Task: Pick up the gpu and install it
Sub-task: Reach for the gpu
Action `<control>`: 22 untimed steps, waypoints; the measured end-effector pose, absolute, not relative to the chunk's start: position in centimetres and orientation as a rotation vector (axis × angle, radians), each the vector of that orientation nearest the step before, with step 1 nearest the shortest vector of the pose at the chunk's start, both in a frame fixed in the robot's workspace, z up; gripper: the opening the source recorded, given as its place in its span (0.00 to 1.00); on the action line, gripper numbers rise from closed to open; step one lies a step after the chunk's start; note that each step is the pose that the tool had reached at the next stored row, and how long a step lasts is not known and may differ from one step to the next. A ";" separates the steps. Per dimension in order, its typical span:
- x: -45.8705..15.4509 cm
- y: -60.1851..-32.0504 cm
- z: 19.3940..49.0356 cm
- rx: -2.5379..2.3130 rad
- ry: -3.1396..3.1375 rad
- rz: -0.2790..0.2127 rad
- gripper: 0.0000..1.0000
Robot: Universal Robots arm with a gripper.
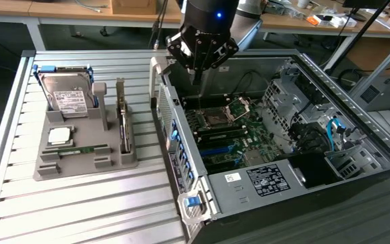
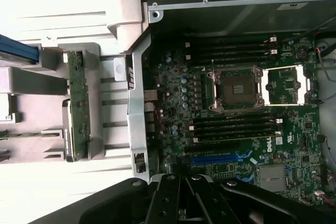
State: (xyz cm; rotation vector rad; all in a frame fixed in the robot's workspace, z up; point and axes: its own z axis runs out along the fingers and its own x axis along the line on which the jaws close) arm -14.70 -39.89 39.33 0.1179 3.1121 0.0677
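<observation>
The gpu (image 1: 122,121) is a thin dark green card with a silver end bracket, standing on edge in a slot of the grey holder (image 1: 79,162) on the exterior view's left. The wrist view shows the gpu (image 2: 76,106) edge-on beside the case wall. My gripper (image 1: 196,80) hangs above the open computer case, over the motherboard (image 1: 225,134) and to the right of the gpu. Its black fingers (image 2: 168,200) are shut together with nothing between them. The motherboard (image 2: 236,129) with its blue slot (image 2: 218,157) lies below.
A silver hard drive (image 1: 68,96) in a blue frame stands upright at the holder's back. A small green memory stick (image 1: 73,150) and a square chip (image 1: 59,135) lie in the holder. The case's drive cage (image 1: 286,94) and cables (image 1: 334,132) crowd the exterior view's right.
</observation>
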 end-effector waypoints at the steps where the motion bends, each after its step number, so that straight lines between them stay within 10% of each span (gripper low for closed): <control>1: -14.8 -39.9 39.3 0.118 3.112 0.068 0.11; 22: -16.0 -39.9 39.3 0.118 3.112 0.068 0.11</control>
